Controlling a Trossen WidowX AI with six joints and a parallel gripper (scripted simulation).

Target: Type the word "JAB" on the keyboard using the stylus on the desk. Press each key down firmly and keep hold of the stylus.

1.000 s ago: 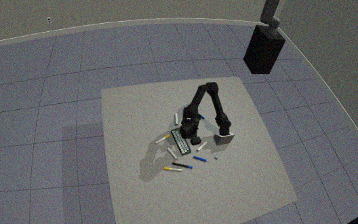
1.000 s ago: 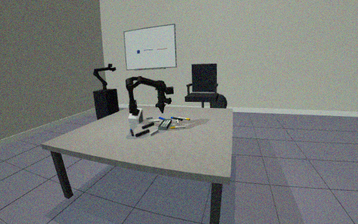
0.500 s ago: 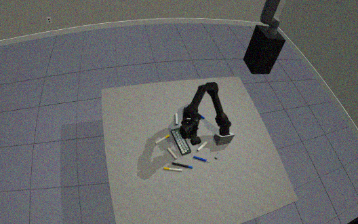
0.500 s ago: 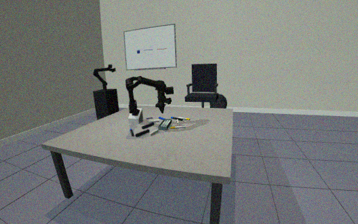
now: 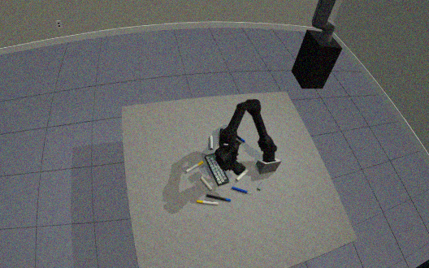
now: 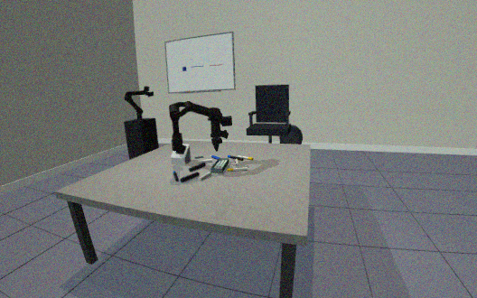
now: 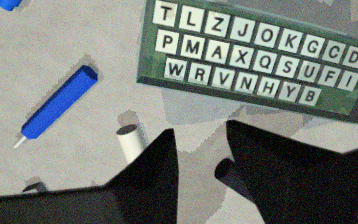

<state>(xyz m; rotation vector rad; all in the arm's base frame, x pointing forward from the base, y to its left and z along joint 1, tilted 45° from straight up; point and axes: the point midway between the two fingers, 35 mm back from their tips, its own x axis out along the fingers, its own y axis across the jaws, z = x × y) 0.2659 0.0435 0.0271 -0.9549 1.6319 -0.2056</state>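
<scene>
A black robot arm [image 5: 253,106] [image 6: 196,108] holds its claw [image 5: 240,168] [image 6: 216,149] [image 7: 200,133], parted and empty, above a worktop [image 5: 171,244] [image 6: 190,199] strewn with markers. In the wrist view, a green keyboard [image 5: 216,170] [image 6: 219,166] [image 7: 327,100] with white lettered keys lies beyond the fingertips. A blue stylus [image 5: 240,190] [image 7: 59,102] with a thin pale tip rests apart from the keyboard, near a white cylinder [image 7: 131,142] partly hidden by one finger.

It looked like an office: a whiteboard [image 6: 200,62] hung at eleven o'clock in the exterior view, a swivel chair [image 6: 272,105] stood at one o'clock, and pens [image 5: 218,198] lay round a keyboard [image 5: 216,170] [image 6: 219,166] [image 7: 250,60] on a desk [image 5: 162,134] [image 6: 253,203].
</scene>
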